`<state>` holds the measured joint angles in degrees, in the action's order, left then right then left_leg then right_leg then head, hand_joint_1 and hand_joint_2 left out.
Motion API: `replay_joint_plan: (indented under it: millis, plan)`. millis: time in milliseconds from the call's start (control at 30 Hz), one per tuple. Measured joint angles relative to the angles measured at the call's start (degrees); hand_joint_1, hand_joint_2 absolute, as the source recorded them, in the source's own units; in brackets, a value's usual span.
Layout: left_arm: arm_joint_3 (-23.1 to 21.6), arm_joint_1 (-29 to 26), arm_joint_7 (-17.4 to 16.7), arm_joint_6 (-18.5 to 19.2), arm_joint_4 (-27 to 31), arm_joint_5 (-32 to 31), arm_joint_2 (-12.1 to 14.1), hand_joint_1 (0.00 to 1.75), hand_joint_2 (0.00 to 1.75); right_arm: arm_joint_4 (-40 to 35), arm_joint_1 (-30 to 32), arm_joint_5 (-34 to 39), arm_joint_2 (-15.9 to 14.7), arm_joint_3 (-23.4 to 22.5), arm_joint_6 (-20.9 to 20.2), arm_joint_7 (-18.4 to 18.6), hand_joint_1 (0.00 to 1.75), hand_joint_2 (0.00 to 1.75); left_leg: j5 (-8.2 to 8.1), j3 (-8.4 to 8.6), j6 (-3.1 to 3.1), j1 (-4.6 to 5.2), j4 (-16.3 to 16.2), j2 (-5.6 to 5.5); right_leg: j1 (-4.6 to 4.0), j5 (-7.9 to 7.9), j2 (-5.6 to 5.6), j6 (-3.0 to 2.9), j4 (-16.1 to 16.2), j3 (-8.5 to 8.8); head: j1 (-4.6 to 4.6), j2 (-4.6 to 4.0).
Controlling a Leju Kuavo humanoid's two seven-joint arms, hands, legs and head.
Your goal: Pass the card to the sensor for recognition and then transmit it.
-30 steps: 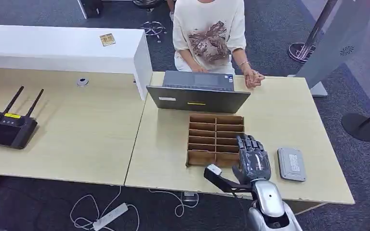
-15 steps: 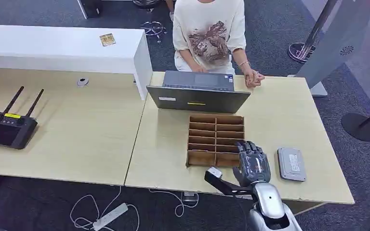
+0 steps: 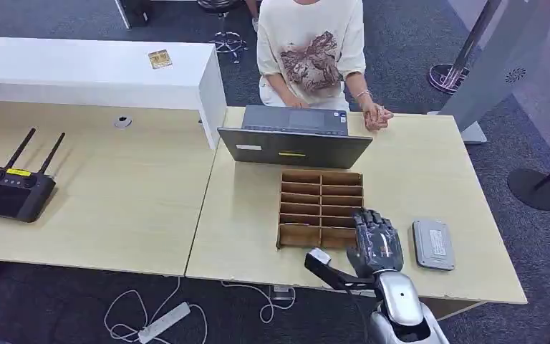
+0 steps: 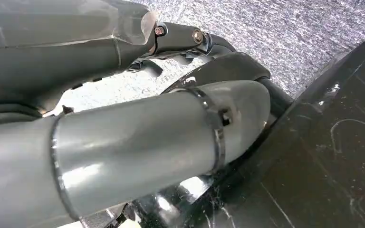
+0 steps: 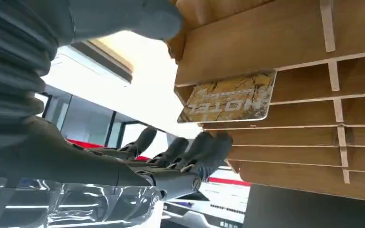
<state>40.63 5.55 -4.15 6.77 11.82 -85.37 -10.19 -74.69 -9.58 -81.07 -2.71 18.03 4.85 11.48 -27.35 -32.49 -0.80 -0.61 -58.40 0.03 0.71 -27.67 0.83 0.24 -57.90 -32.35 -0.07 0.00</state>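
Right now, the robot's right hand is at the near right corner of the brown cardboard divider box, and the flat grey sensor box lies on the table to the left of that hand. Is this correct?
One detail is wrong. The flat grey sensor box lies to the right of the right hand, not to its left, as the head view shows. The hand is indeed at the near right corner of the brown cardboard divider box.

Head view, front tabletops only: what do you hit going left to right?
Black remote with two antennas → wooden divider tray → right hand at the tray's near right corner → grey card reader.
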Motion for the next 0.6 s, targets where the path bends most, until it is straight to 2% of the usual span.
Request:
replay_joint_plan:
  millis: [467, 600]
  plan:
    - [0.0, 0.0, 0.07, 0.0, 0.0, 0.0, 0.02, 0.0, 0.0, -0.33, -0.17, -0.5, 0.0, 1.66, 0.44, -0.59, 0.54, 1.75, 0.0, 0.0, 0.0, 0.0, 0.0, 0.0, 0.0, 0.0, 0.0, 0.0, 0.0, 0.0, 0.0, 0.0]
    - [0.0, 0.0, 0.07, 0.0, 0.0, 0.0, 0.02, 0.0, 0.0, -0.3, -0.7, -0.48, 0.0, 2.19, 0.46, -0.7, 0.59, 1.75, 0.0, 0.0, 0.0, 0.0, 0.0, 0.0, 0.0, 0.0, 0.0, 0.0, 0.0, 0.0, 0.0, 0.0]
